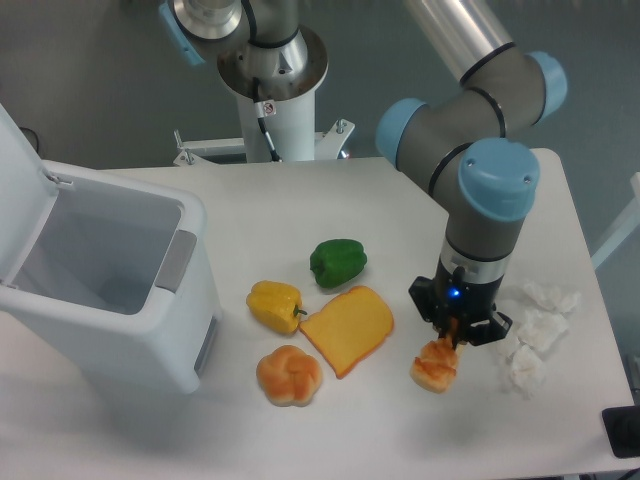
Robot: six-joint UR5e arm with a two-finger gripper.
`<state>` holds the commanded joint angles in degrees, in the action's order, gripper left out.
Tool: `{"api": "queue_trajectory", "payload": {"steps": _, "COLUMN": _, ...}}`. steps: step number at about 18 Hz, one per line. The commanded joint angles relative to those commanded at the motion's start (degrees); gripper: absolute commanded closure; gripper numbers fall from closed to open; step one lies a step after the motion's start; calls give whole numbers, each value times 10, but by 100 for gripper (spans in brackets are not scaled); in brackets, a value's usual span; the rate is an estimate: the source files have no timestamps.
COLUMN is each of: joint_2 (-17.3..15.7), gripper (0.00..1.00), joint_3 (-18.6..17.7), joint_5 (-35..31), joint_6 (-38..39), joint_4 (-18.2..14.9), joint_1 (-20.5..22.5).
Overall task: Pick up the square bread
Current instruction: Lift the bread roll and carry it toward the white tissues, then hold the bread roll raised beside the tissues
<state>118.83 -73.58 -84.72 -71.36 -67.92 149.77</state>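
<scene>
The square bread (435, 366) is a small lumpy orange-brown loaf held above the white table (300, 210), right of the toast slice. My gripper (451, 337) points straight down right over its upper end. The fingers reach the loaf's top and look closed around it, but the gripper body hides the fingertips. The loaf hangs well clear of the table.
A flat yellow-orange toast slice (348, 327) lies left of the loaf. A round knotted bun (289, 375), a yellow pepper (275, 304) and a green pepper (338, 262) lie further left. An open white bin (100, 285) stands at the left. Crumpled white paper (535, 335) lies at the right.
</scene>
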Motion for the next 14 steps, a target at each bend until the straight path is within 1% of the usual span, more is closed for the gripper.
{"api": "queue_trajectory", "payload": {"steps": 1, "joint_2": 2, "gripper": 83, "joint_3": 8, "joint_5": -1, "joint_6": -8, "joint_4": -10, "joint_1": 1}}
{"api": "queue_trajectory", "payload": {"steps": 4, "joint_2": 4, "gripper": 85, "joint_3": 15, "joint_5": -4, "joint_6": -33, "joint_4": -17, "joint_1": 8}}
{"api": "queue_trajectory", "payload": {"steps": 5, "joint_2": 4, "gripper": 88, "joint_3": 16, "joint_5": -5, "joint_6": -35, "joint_4": -15, "joint_1": 7}}
{"api": "queue_trajectory", "payload": {"steps": 7, "joint_2": 6, "gripper": 88, "joint_3": 22, "joint_5": -7, "joint_6": -40, "joint_4": -18, "joint_1": 8}}
{"api": "queue_trajectory", "payload": {"steps": 14, "joint_2": 2, "gripper": 87, "joint_3": 22, "joint_5": -9, "joint_6": -53, "joint_4": -24, "joint_1": 9}}
